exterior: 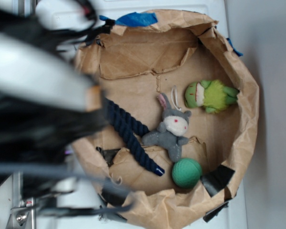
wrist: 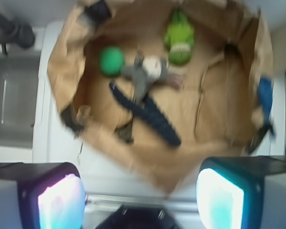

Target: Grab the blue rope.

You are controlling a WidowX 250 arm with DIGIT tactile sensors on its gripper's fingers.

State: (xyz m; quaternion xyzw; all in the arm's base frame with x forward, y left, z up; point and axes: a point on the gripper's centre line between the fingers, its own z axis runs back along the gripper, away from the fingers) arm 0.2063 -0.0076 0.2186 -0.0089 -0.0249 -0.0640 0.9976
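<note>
The blue rope [exterior: 130, 135] is thick, twisted and dark navy, and lies on the floor of a crumpled brown paper nest [exterior: 238, 157]. Its dark navy tip points toward the green ball. In the wrist view the blue rope [wrist: 152, 114] runs diagonally below the bunny. My gripper [wrist: 140, 198] hangs high above the near rim of the nest, well short of the rope. Its two glowing pads [wrist: 59, 202] stand wide apart with nothing between them. In the exterior view the blurred black arm covers the left side and hides the rope's upper end.
A grey bunny plush [exterior: 171, 131] lies against the rope's right side. A green ball [exterior: 186, 172] sits near the rope's tip, and a green frog plush [exterior: 210, 95] lies at the far right. Blue tape [exterior: 136, 19] marks the nest's rim. A metal sink [wrist: 12, 109] is beside the nest.
</note>
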